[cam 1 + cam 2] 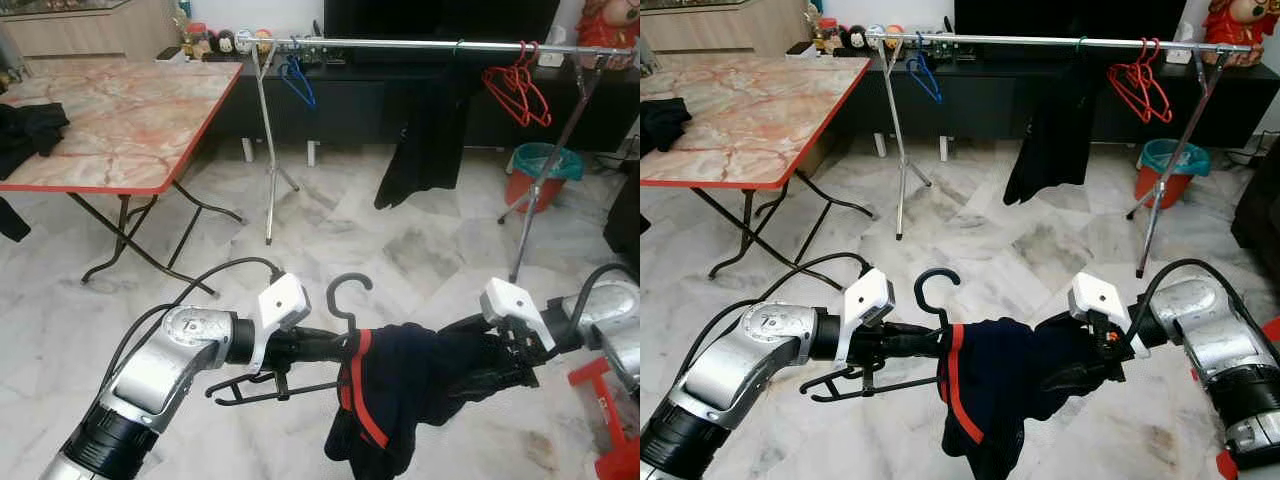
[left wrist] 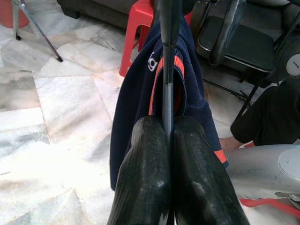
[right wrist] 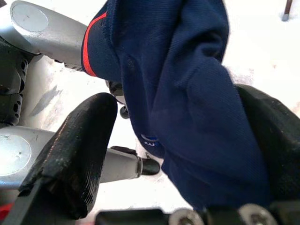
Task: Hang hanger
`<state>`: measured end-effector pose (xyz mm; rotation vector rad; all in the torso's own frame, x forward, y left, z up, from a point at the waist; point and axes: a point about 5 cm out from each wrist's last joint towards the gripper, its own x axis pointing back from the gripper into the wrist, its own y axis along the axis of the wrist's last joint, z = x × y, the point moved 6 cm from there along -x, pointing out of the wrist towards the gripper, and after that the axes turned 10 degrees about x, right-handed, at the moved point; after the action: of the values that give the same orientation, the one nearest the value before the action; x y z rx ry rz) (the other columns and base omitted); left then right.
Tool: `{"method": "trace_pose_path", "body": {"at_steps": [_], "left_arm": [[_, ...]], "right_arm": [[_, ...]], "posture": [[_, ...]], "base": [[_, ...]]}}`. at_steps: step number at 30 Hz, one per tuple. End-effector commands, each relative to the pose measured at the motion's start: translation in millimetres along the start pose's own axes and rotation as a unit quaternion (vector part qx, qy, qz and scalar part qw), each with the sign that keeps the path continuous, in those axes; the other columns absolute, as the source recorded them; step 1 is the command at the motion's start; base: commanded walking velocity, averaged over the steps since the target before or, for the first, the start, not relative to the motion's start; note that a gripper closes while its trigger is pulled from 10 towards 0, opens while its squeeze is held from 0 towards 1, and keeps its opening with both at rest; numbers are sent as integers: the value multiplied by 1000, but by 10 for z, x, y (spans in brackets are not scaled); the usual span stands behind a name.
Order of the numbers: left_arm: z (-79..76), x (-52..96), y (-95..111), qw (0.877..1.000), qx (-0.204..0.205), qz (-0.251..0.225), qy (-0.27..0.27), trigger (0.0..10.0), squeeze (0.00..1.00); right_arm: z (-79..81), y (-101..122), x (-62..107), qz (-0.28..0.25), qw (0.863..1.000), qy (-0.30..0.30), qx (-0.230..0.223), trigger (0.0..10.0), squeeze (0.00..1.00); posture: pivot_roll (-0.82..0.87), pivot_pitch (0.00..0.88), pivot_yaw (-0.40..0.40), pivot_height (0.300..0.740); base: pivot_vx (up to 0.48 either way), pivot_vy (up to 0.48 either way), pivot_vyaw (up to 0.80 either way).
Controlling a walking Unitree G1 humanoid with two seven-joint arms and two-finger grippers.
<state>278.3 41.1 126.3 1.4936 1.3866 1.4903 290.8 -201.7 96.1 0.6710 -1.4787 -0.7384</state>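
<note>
A black hanger (image 1: 347, 291) carries a navy shirt with red trim (image 1: 410, 385) low in front of me. My left gripper (image 1: 320, 346) is shut on the hanger's thin bar (image 2: 168, 70), its fingers (image 2: 145, 173) pressed together around it. My right gripper (image 1: 492, 368) reaches into the shirt from the other side. In the right wrist view its fingers (image 3: 79, 140) stand apart with the shirt's cloth (image 3: 187, 93) draped between them. The silver clothes rail (image 1: 420, 44) stands farther ahead across the room.
On the rail hang a blue hanger (image 1: 297, 80), a dark garment (image 1: 425, 140) and red hangers (image 1: 515, 90). A marble-topped folding table (image 1: 130, 110) stands to the left. A teal and orange bin (image 1: 540, 170) sits by the rail's right leg, and a red stool (image 1: 605, 420) is beside my right arm.
</note>
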Motion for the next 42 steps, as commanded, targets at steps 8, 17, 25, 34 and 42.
{"method": "trace_pose_path", "body": {"at_steps": [8,17,25,34,42], "left_arm": [[-29,0,102,1000,-22,-13,0,10000,0],[-37,-6,98,1000,-22,-12,0,10000,0],[-53,-22,85,1000,-22,-10,-3,10000,0],[-46,-38,99,1000,-20,-13,-1,10000,0],[-41,-65,123,1000,-19,-19,2,10000,0]], "right_arm": [[36,-75,-51,17,1000,16,14,0,0],[31,-95,-66,28,999,24,24,0,0],[41,-103,-97,27,999,26,25,0,0],[22,-69,-160,14,999,22,28,0,0],[-10,-19,-263,8,999,8,42,0,0]], "posture": [[-40,0,4,740],[-38,0,0,740],[-39,0,1,740],[-38,0,-4,740],[-36,0,-5,740]], "base": [[0,0,0],[0,0,0],[0,0,0],[0,0,0],[0,0,0]]}}
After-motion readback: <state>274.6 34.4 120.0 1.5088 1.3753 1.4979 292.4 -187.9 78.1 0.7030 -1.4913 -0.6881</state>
